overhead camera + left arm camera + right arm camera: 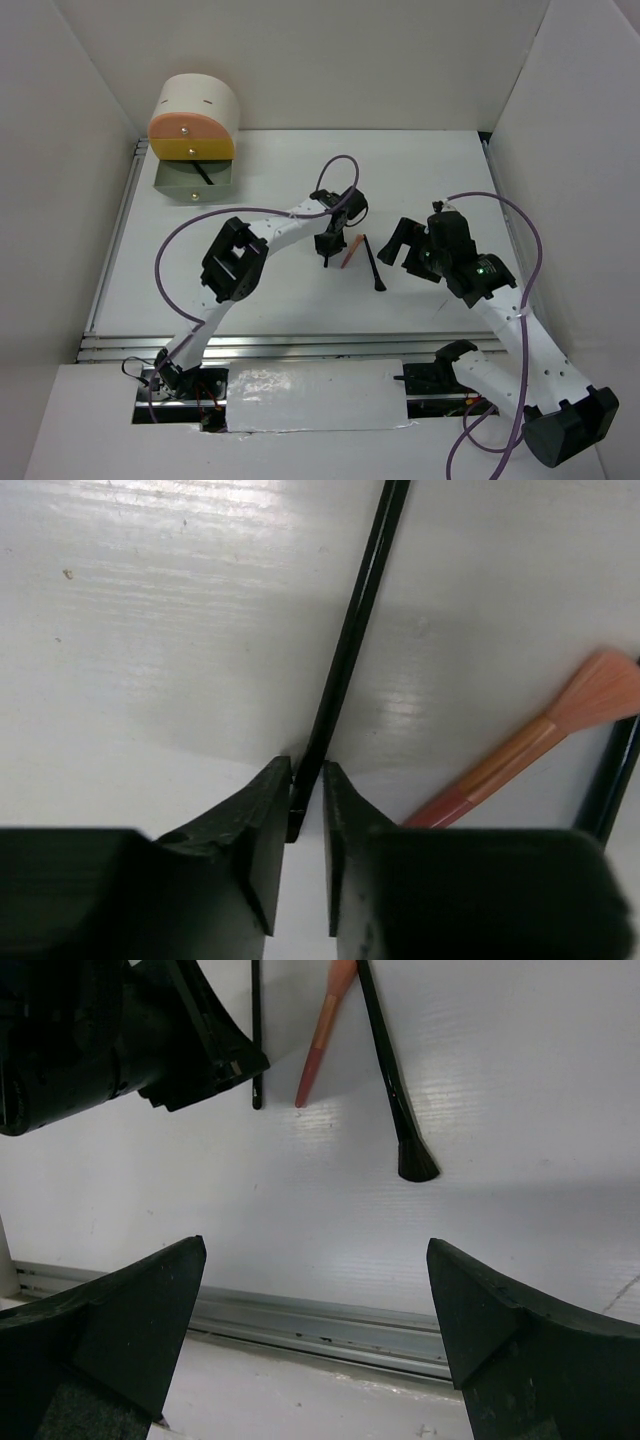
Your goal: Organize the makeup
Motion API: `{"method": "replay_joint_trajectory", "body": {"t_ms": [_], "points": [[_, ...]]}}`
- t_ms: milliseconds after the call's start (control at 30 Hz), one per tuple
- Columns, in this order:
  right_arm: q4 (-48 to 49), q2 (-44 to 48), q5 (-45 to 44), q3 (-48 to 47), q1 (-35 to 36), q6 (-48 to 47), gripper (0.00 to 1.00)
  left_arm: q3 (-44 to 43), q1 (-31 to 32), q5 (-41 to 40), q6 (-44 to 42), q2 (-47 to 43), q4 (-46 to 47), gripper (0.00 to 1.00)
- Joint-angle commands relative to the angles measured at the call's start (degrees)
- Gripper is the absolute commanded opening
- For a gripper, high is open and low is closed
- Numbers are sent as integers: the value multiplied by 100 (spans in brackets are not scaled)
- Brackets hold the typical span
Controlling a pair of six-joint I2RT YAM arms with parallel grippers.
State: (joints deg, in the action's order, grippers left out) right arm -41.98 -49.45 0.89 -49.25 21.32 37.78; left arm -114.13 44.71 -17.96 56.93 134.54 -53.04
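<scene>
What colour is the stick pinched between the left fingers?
Black. The stick shows best in the left wrist view, its end between the fingers.

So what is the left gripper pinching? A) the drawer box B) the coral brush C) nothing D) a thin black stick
D: in the left wrist view the left gripper has its fingers closed on the end of the thin black stick, while the coral brush lies untouched beside it.

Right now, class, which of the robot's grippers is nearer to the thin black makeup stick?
Left. The left gripper is closed around the near end of the thin black makeup stick; the right gripper hangs open, off to the right, apart from it.
</scene>
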Motion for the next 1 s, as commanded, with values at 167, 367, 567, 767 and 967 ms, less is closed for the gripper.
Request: {"method": "replay_joint_trajectory", "body": {"t_ms": [167,367,567,767,967], "points": [[339,15,87,109,-32,28,100,1339,12,459,-243,-261,284,1],[357,6,105,100,-32,54,100,1753,-58,424,-524,-885,838,0],[330,23,105,74,-40,45,100,2149,-304,302,-560,-1702,1278,0],[330,14,105,74,-40,45,100,2289,-744,319,-551,-2528,1445,0],[357,-12,149,65,-40,54,100,2359,-1569,337,-79,-3372,1568,0]]}}
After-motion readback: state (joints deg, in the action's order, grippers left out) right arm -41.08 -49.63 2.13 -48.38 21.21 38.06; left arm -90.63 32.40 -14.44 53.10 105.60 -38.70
